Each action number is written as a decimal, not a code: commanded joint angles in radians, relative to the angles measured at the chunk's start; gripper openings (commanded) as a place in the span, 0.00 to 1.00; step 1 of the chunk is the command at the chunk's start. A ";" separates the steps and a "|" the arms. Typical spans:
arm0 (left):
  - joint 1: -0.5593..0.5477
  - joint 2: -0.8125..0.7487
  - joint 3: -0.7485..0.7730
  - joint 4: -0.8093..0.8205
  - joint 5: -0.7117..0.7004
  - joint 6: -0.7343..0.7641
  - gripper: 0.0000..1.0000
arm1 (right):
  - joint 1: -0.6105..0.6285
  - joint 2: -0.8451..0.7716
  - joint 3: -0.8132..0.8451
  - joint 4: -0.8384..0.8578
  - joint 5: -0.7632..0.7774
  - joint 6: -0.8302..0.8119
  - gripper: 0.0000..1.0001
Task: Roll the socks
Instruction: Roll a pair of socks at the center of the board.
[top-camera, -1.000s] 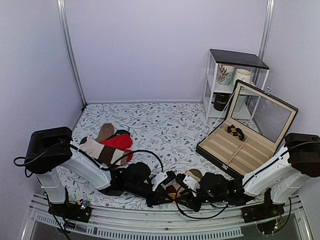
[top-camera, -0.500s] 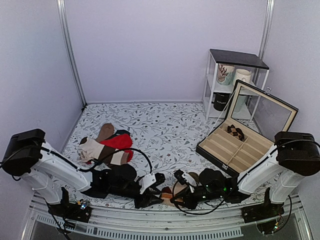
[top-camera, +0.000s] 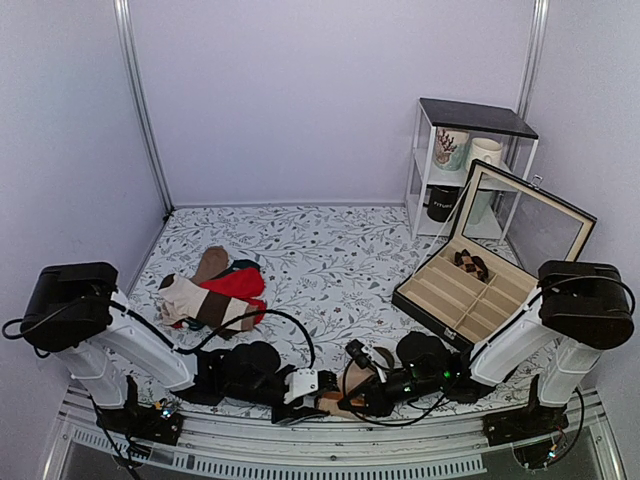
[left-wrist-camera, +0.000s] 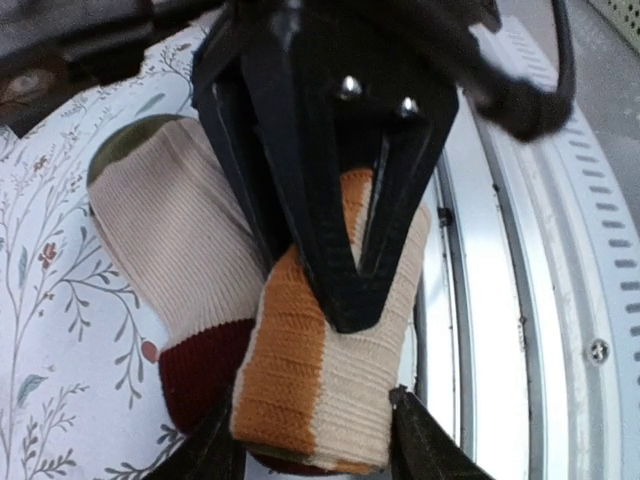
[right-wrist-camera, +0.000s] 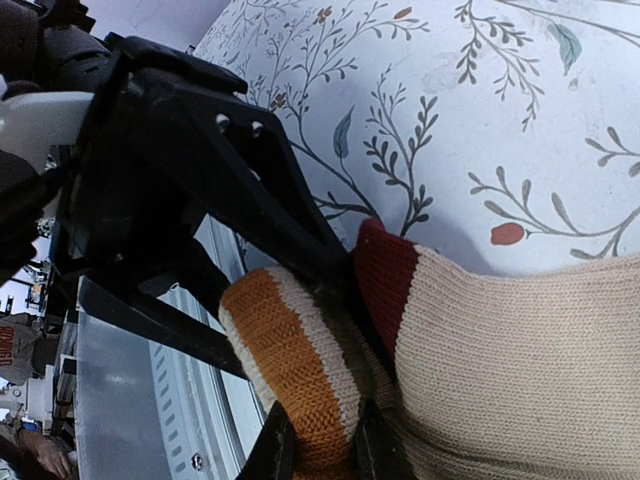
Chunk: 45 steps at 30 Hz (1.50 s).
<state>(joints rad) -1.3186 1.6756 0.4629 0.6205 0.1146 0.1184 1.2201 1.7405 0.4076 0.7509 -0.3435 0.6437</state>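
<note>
The socks (left-wrist-camera: 330, 380) lie bunched at the table's near edge, tan-beige with a maroon toe and an orange and cream striped end; they also show in the top view (top-camera: 342, 403) and the right wrist view (right-wrist-camera: 480, 360). My left gripper (left-wrist-camera: 318, 452) has a finger on each side of the folded striped end but is part open. My right gripper (right-wrist-camera: 320, 455) is pinched shut on the same striped end from the opposite side. In the top view the left gripper (top-camera: 322, 398) and the right gripper (top-camera: 356, 396) meet over the socks. The socks' far part is hidden under the arms.
A bright red sock (top-camera: 238, 283) and a cream sock with brown bands (top-camera: 200, 303) lie at the left. An open black case (top-camera: 480, 290) and a white shelf (top-camera: 465, 165) with cups stand at the right. The metal rail (left-wrist-camera: 540, 300) runs just beside the socks.
Both grippers have moved with the socks slightly left. The left arm swung out to the left and back in, and the socks look more bunched.
</note>
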 joint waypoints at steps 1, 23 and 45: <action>-0.014 0.039 0.017 0.063 0.013 0.023 0.49 | 0.009 0.079 -0.061 -0.307 -0.046 0.015 0.07; -0.050 0.073 0.019 0.106 0.011 0.032 0.20 | -0.007 0.103 -0.061 -0.308 -0.059 0.013 0.07; 0.037 0.255 0.056 -0.156 0.102 -0.366 0.00 | 0.032 -0.389 -0.086 -0.432 0.385 -0.177 0.56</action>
<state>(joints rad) -1.3003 1.8404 0.5598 0.7177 0.1833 -0.1261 1.2152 1.5017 0.3794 0.4744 -0.2092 0.5682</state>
